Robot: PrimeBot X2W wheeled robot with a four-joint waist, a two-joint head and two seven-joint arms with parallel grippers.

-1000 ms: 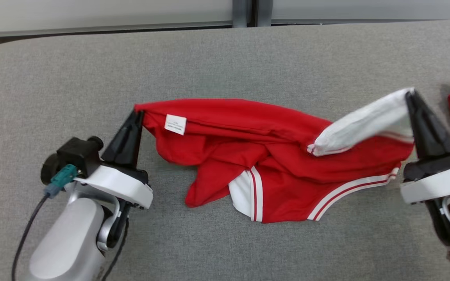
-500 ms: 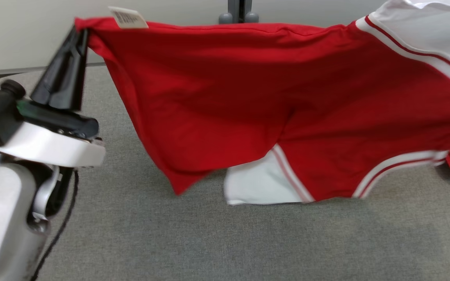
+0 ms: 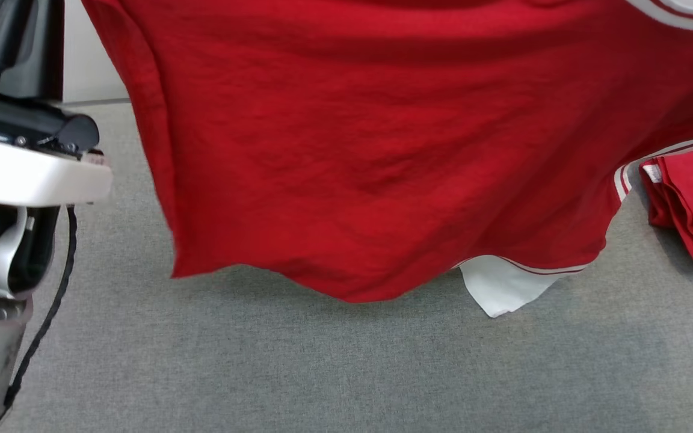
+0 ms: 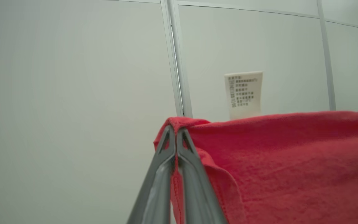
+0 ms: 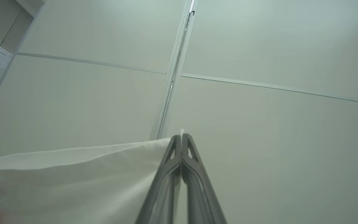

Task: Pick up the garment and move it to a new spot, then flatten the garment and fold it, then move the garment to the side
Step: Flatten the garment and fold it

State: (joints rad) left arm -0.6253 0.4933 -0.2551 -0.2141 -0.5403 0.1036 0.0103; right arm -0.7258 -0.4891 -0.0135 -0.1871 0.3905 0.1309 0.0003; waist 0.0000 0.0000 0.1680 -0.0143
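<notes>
- Head view: a red shirt point(image 3: 382, 150) with white, stripe-trimmed sleeves hangs spread wide across the upper part of the picture, above the grey cloth-covered surface point(image 3: 322, 373); its lower hem sags in the middle
- one white sleeve point(image 3: 503, 288) dangles below the hem toward the right; whether its tip touches the surface cannot be told
- the left gripper point(image 3: 21, 36) stands at the left edge, fingers pointing up, just beside the shirt's left edge; the tips run out of the top of the picture
- a pile of red clothing point(image 3: 689, 204) lies on the surface at the right, apart from the hanging shirt
- Left wrist view: the left gripper's two fingers are pressed together, clamped on a red corner of the shirt; a white care label point(image 4: 243, 93) stands up from the hem near the grip; pale wall panels point(image 4: 73, 93) lie behind
- Right wrist view: the right gripper point(image 5: 181, 138) has its fingers together, pinching the edge of the shirt's white cloth, which stretches away to that view's left
</notes>
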